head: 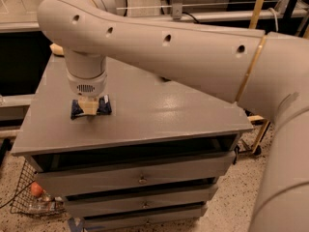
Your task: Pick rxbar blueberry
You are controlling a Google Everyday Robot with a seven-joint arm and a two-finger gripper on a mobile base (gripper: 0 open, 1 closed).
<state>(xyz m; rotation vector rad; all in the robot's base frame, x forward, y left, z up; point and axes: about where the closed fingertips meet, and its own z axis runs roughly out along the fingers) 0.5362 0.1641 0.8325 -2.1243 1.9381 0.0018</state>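
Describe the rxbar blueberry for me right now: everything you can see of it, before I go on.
The small flat dark navy-blue wrapped bar lies flat on the grey cabinet top, near the front left corner. The wrapper looks like thin, slightly shiny film. Only its two short ends show, because the robot's tan hand points straight down over its middle and hides it. The hand touches the bar. Nothing else is near it.

The small, flat, rectangular, dark navy-blue wrapped rxbar blueberry [104, 106] lies flat on the grey desk [164, 115], at 9 o'clock on the top. The gripper [88, 109] points down over its middle, covering it.
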